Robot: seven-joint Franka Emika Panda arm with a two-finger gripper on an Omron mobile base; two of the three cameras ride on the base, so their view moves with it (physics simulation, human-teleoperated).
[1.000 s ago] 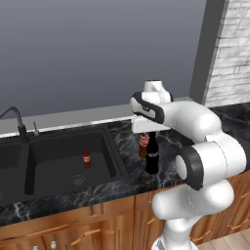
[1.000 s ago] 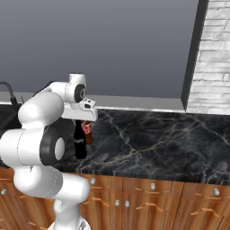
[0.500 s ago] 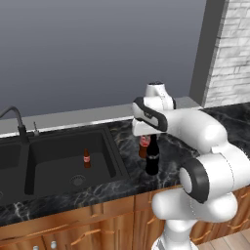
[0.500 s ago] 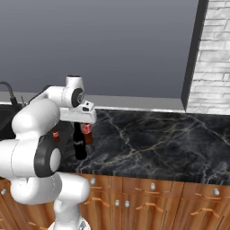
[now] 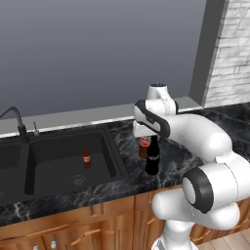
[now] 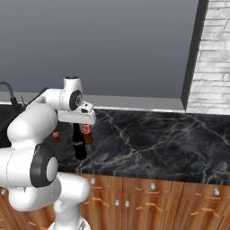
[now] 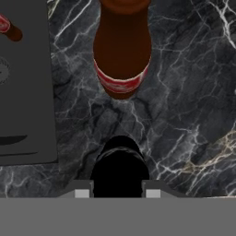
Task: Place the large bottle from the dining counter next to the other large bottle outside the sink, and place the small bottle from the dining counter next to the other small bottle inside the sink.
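While black large bottle (image 5: 152, 157) stands upright on black marble counter (image 6: 148, 141) just right of sink (image 5: 58, 161), gripper (image 7: 117, 186) sits right over it, fingers (image 7: 82, 190) open on both sides of bottle top, not gripping it. Other large bottle (image 7: 121, 48), brown with red label, stands just beside. One small brown bottle (image 5: 86, 158) stands inside sink basin.

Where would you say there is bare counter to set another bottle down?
Open marble lies right of the black bottle, stretching to the brick wall. It is crowded by the sink, where the brown bottle stands close behind the black one.
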